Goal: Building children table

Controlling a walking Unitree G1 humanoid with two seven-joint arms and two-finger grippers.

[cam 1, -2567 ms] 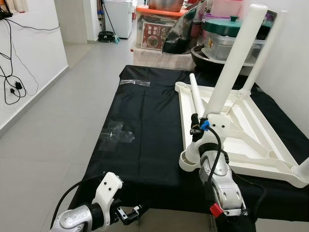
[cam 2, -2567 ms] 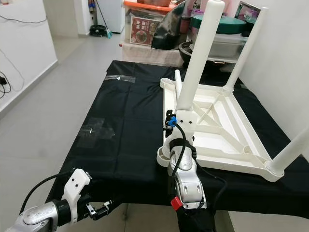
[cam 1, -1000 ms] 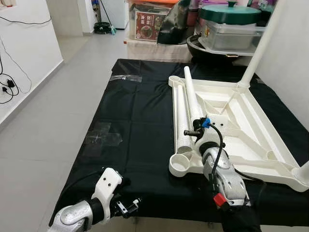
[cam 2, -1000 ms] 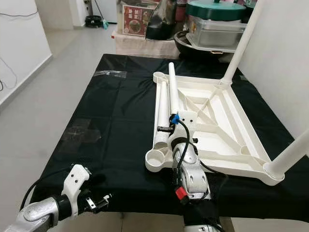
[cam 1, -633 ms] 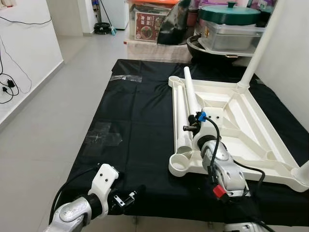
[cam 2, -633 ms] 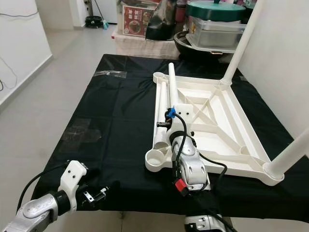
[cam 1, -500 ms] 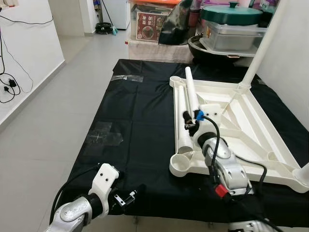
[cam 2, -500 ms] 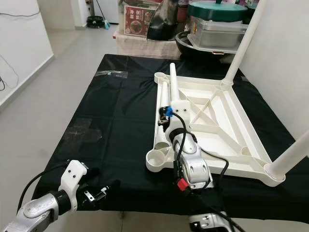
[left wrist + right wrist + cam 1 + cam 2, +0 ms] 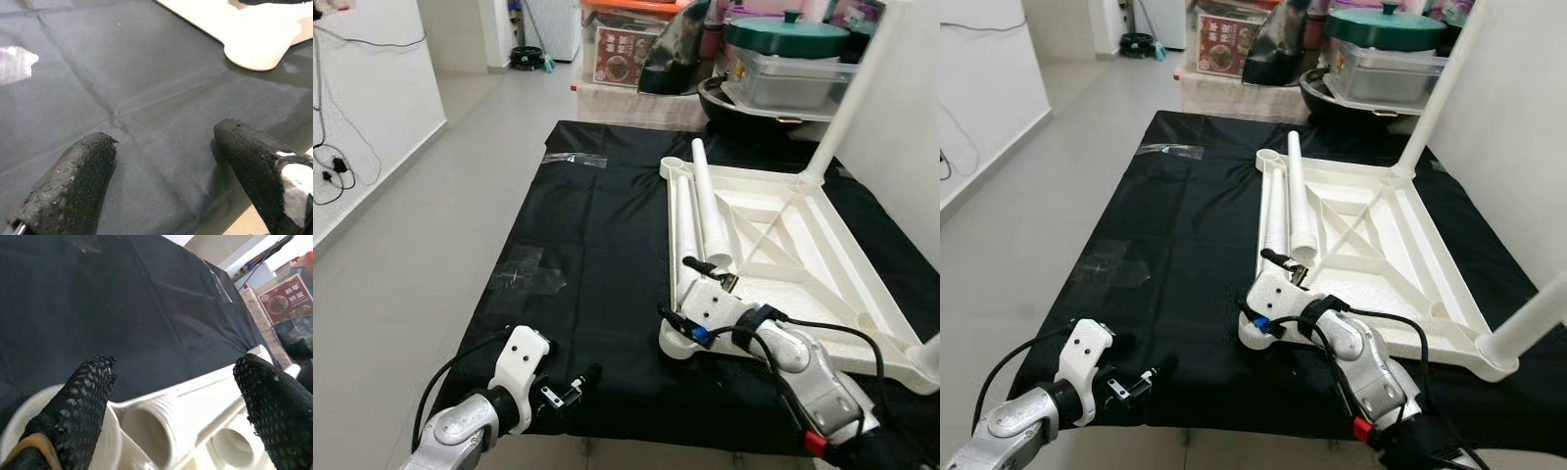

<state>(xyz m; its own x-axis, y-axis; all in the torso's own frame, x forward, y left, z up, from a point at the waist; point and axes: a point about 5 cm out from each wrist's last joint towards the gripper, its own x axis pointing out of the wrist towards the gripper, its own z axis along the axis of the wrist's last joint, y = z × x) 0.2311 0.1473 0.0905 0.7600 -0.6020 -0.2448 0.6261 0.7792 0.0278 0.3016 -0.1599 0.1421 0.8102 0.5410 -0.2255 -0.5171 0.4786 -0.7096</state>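
On the black cloth (image 9: pixel 607 235) lies the tabletop (image 9: pixel 803 264), upside down, ribs facing up. Two loose legs (image 9: pixel 697 211) rest side by side along its left rail, open ends toward me. One leg (image 9: pixel 847 108) stands fitted at the far right corner, and another (image 9: pixel 1533 313) rises from the near right corner. The near left socket (image 9: pixel 680 338) is bare, and I judge it to be the one to fill.

My right gripper (image 9: pixel 695 294) hovers over the near ends of the loose legs, just beyond that socket. Its fingers (image 9: pixel 73 401) are spread wide and hold nothing; the wrist view looks straight at the two open tube mouths.

To do this well, I should close on one tube only, the nearer to the rail, gripping a little back from its mouth so the end stays free to enter the socket. The tubes lie close together, so a finger could catch both. I should lift, turn it upright, then press straight down.

My left gripper (image 9: pixel 570 384) hangs at the near edge of the cloth, fingers apart, idle.
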